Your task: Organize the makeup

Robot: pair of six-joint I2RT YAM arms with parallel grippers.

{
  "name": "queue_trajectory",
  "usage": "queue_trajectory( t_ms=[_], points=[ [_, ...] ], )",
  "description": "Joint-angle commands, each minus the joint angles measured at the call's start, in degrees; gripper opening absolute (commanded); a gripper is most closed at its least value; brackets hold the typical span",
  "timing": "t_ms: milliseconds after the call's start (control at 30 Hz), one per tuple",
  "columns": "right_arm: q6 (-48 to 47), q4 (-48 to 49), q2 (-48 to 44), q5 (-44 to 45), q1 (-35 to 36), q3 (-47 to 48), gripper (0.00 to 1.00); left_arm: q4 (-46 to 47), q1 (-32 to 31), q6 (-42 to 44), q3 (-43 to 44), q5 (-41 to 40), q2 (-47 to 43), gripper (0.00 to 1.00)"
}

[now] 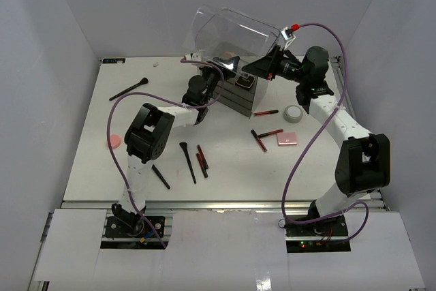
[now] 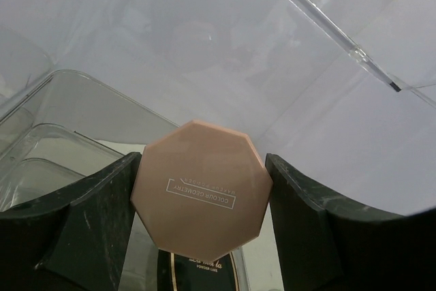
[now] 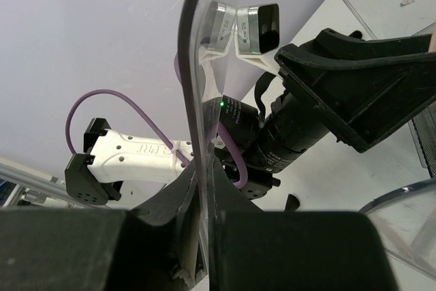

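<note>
My left gripper (image 2: 199,199) is shut on a pink octagonal compact (image 2: 199,191) and holds it over the open top of the clear organizer box (image 2: 68,117). A black compact (image 2: 201,272) lies in the box just below it. In the top view the left gripper (image 1: 219,67) is at the box (image 1: 235,93). My right gripper (image 1: 274,63) is shut on the edge of the box's clear lid (image 1: 231,32) and holds it raised. In the right wrist view the lid edge (image 3: 193,93) runs between the closed fingers (image 3: 231,195).
On the table lie a brush (image 1: 128,90), a pink round compact (image 1: 114,141), a black stick (image 1: 161,176), another brush (image 1: 187,161), red-and-black sticks (image 1: 201,157), more sticks (image 1: 259,140), a pink square compact (image 1: 287,138) and a round jar (image 1: 293,114).
</note>
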Motion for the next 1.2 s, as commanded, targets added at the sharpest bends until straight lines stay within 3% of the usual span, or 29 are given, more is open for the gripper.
queue_trajectory(
  t_ms=[0, 133, 200, 633, 1033, 1167],
  points=[
    [1.03, 3.92, -2.75, -3.54, 1.25, 0.48, 0.09, -1.5, -1.28, 3.92, 2.95, -2.27, -0.89, 0.63],
    [0.92, 3.86, -2.93, -3.54, 1.25, 0.26, 0.09, -2.33, -1.61, 4.03, 1.89, -3.8, -1.92, 0.93],
    [0.84, 3.76, -3.1, -3.54, 1.3, 0.14, 0.09, -2.16, -1.65, 3.94, 1.07, -4.09, -2.71, 0.98],
    [-1.46, 1.3, -4.33, -3.6, 0.75, 0.58, 0.09, -6.68, -1.65, -0.19, -3.59, -1.33, -8.92, 0.98],
    [-4.0, -1.07, -5.06, -3.15, 0.35, 0.81, 0.09, -4.51, -1.83, -6.45, -20.12, -0.69, -19.39, 0.94],
    [-5.01, -2.13, -5.26, -2.95, 0.26, 0.72, 0.09, -2.68, -1.72, -5.61, -26.04, 0.01, -23.43, 0.88]
  ],
)
